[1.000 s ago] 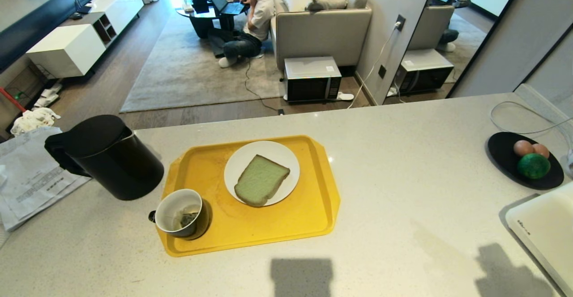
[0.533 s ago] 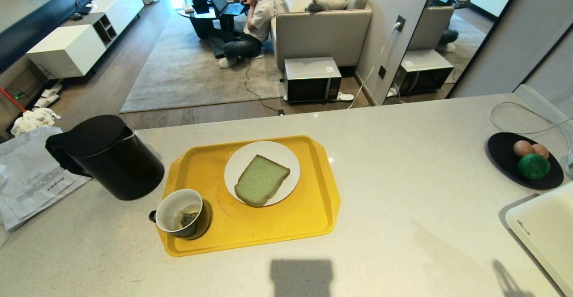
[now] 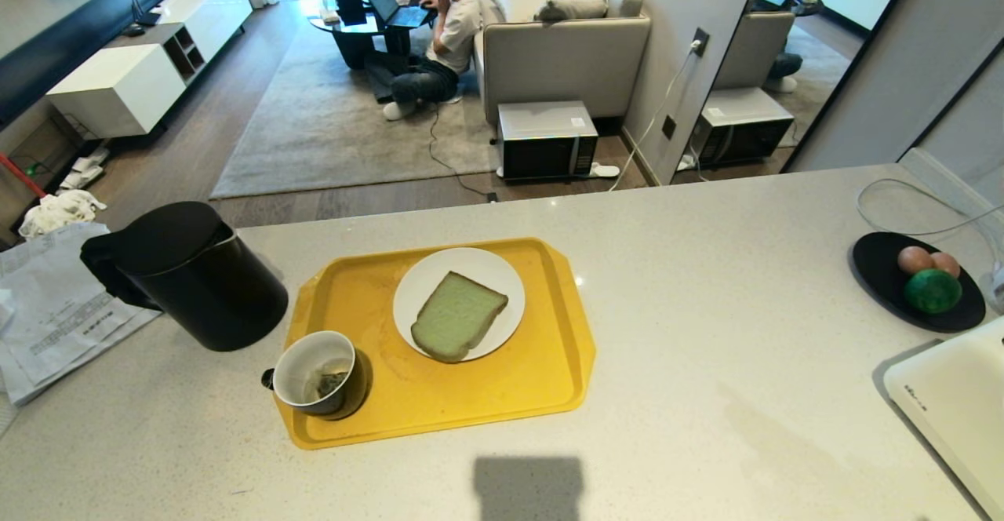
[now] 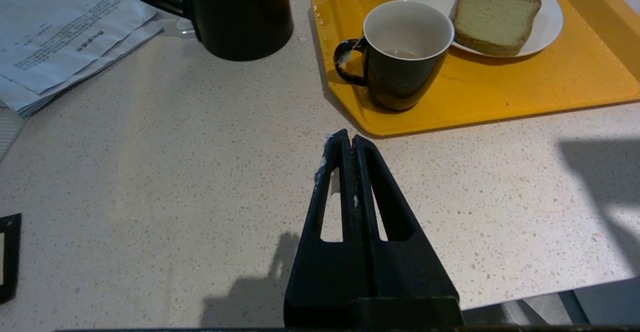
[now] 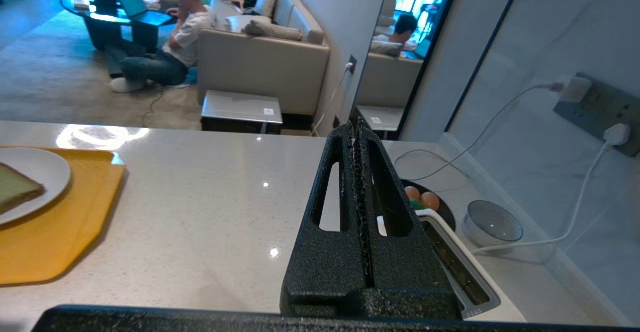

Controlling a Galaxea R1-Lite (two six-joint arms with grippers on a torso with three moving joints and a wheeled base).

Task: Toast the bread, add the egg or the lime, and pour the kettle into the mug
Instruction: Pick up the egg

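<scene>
The green bread point(image 3: 457, 316) lies on a white plate point(image 3: 502, 276) on the yellow tray point(image 3: 510, 395). At the tray's near left corner stands the black mug point(image 3: 317, 373), with a tea bag inside. The black kettle point(image 3: 192, 274) stands left of the tray. Two eggs point(image 3: 916, 259) and the lime point(image 3: 933, 291) rest on a black dish point(image 3: 878, 270) at the far right. Neither arm shows in the head view. My left gripper point(image 4: 348, 141) is shut and empty over the counter, short of the mug point(image 4: 400, 57). My right gripper point(image 5: 357, 128) is shut and empty, beside the white toaster point(image 5: 465, 267).
The white toaster point(image 3: 953, 407) sits at the counter's right near corner, with a cord point(image 3: 902, 227) and a small round speaker point(image 5: 492, 222) behind it. Papers point(image 3: 55, 309) lie left of the kettle. A person sits on the floor in the room beyond.
The arm's shadow on the counter at the lower right has shrunk and slid out of the head view. Nothing on the counter has moved.
</scene>
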